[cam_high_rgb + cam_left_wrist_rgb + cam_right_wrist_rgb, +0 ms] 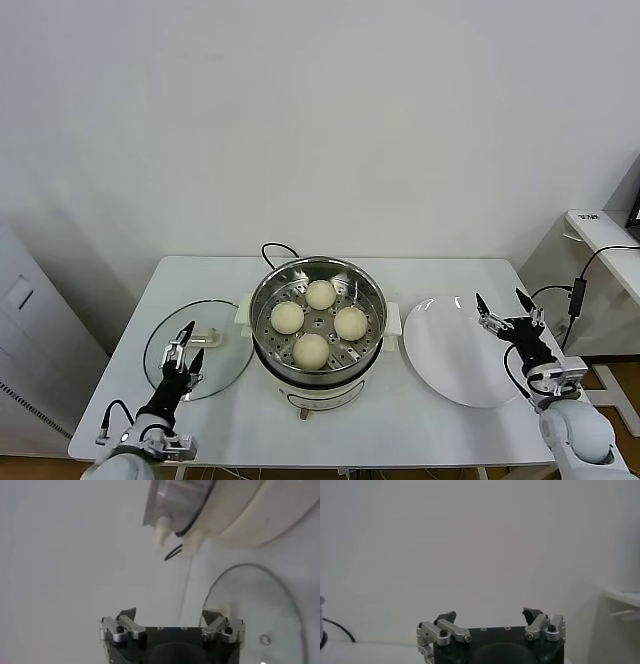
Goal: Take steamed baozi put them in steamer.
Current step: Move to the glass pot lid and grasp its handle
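Inside the steamer we see all four steamed baozi resting on its perforated floor, so we judge loading finished. Beside it the plate lies bare. Left claw and right claw hang open, empty.

Bright, even room light; soft shadows under the steamer; both wrist views look hazy and soft

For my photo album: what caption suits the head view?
Four steamed baozi sit in the steamer; both grippers hover open, empty.
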You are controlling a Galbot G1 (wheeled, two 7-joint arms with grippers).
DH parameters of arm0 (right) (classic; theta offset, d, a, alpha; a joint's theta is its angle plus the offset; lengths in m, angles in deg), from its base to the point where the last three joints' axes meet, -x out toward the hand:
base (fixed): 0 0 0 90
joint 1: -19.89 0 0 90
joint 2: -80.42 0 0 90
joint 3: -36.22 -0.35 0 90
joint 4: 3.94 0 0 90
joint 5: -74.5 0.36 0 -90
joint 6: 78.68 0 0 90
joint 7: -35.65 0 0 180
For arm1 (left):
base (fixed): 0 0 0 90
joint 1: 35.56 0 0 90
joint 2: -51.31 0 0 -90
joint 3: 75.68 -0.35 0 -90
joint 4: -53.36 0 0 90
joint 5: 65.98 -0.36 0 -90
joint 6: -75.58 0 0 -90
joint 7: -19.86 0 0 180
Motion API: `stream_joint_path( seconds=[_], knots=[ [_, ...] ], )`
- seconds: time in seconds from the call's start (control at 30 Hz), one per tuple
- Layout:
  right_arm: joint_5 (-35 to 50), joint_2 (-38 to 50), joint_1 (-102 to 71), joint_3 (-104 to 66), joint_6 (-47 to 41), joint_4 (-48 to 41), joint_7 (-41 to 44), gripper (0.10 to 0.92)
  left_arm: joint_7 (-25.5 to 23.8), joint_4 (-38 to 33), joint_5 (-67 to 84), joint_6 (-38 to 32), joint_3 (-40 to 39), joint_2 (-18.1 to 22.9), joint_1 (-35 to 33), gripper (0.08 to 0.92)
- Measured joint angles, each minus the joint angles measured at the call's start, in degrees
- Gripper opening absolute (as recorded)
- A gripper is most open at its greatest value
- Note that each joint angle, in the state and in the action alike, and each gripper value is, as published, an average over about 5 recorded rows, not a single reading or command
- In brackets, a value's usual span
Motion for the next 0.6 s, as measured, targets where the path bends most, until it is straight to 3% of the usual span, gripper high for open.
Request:
stream_joint_path(
  seconds=[0.6],
  knots=[
    [-3.0,-2.2,1.3,0.9,0.7,-2.1,-0.5,0.823,2.7,12.2,-13.2,-1.7,0.8,5.1,8.2,0.823]
  ],
)
